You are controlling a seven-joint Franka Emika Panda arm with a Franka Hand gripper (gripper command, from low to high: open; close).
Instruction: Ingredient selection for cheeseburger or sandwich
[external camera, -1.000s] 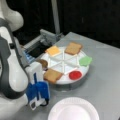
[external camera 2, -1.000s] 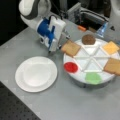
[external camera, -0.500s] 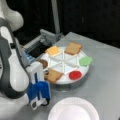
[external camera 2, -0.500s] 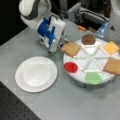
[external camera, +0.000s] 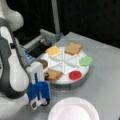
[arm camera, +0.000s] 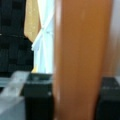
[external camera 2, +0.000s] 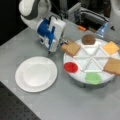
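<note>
- In the wrist view, the gripper [arm camera: 75,100] pinched a toast square [arm camera: 80,50] between its dark fingers [arm camera: 37,100].
- In a front view, that toast square [external camera 2: 71,48] sat at the divided tray [external camera 2: 75,75] edge.
- Farther off lay the patty [external camera 2: 88,39], the cheese square [external camera 2: 110,47] and a second toast square [external camera 2: 113,66].

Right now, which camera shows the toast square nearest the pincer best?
A front view shows the tan-brown toast square best: whole shape, in the white divided tray, the blue-and-white pincer at its edge. Another front view shows it partly behind the arm. The wrist view shows only an orange-brown slab between dark fingers.
</note>
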